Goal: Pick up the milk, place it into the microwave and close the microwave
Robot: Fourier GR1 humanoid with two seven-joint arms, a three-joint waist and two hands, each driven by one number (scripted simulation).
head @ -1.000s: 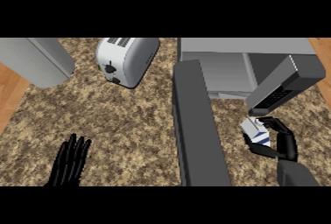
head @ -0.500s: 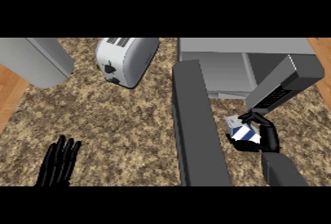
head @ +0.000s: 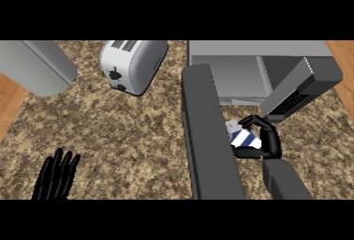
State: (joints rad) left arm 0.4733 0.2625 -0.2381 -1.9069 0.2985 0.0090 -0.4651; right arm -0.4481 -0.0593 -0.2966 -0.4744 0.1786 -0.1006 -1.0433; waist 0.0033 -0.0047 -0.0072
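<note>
Tabletop (head: 124,140): speckled stone, carries everything.
Microwave (head: 235,75): far right corner, its door (head: 207,140) swung open toward the near edge.
Toaster (head: 131,65): far edge, left of the microwave.
Right robot hand (head: 269,142): fingers curled round the milk, just right of the door.
Left robot hand (head: 59,176): near left corner, fingers straight, holding nothing.
Milk (head: 242,137): outside the microwave, just before its opening.

Milk carton (head: 242,137): one, white with blue stripes.
Microwave (head: 239,77): one, with one door (head: 207,140).
Toaster (head: 135,63): one, with two slots on top.
Grey rounded appliance (head: 38,65): one, at the upper left corner.
Hands: two, the left hand (head: 56,176) and the right hand (head: 269,143).
Forearm (head: 283,180): one in view, grey, on the right side.
Counter (head: 124,126): one.
</note>
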